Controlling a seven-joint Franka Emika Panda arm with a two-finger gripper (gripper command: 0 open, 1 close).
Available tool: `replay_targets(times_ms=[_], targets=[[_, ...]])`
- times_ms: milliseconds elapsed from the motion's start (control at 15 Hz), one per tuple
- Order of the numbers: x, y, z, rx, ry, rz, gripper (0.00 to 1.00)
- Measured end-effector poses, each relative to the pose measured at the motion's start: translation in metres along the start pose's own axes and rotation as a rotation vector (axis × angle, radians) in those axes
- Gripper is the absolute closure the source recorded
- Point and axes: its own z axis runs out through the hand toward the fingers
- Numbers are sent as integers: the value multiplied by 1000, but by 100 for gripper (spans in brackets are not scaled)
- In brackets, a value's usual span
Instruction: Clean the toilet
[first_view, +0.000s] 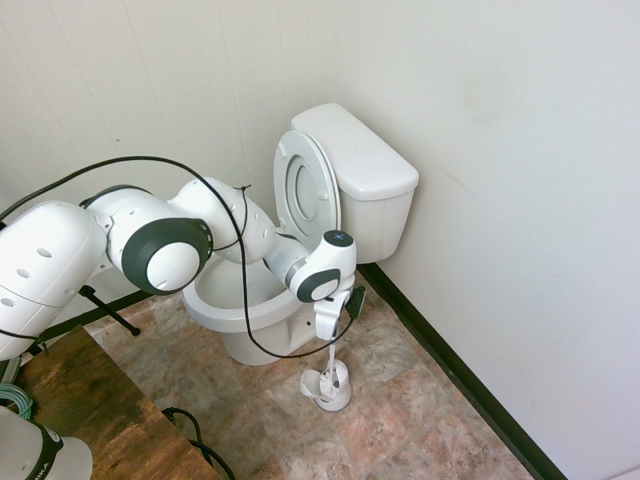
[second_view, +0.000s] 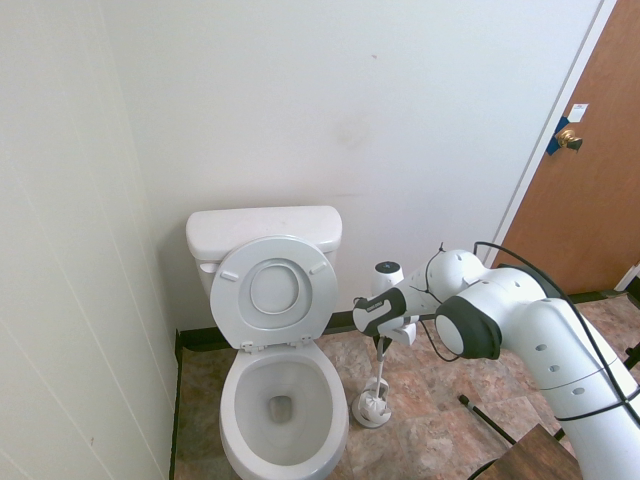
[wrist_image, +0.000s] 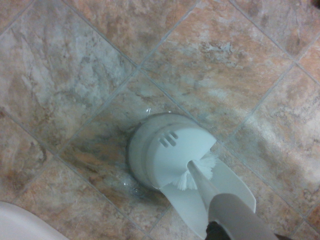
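Observation:
The white toilet (first_view: 222, 300) (second_view: 240, 420) stands against the wall with its seat and lid (second_view: 278, 290) raised against the tank (first_view: 365, 180). On the floor just to its side, a small white brush holder (first_view: 327, 388) (second_view: 372, 408) (wrist_image: 160, 152) carries the toilet brush (wrist_image: 192, 176), its bristles resting in the holder. The slim handle (second_view: 383, 372) (wrist_image: 227, 212) rises straight up into my gripper (first_view: 332, 335) (second_view: 384, 347), which is shut on its top and hangs directly above the holder.
A wooden table corner (first_view: 90, 410) sits near the arm's base. A brown door (second_view: 590, 170) is off to one side. A black baseboard (first_view: 450, 370) runs along the wall. Tiled floor (wrist_image: 75, 75) surrounds the holder.

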Motion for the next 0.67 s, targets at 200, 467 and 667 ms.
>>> replay_targets(times_ms=[200,467,667], targets=[[7,-14,5,-66,-34,-21,100],[13,-32,8,-100,-50,-36,100],[20,-43,11,-107,-40,-27,100]])
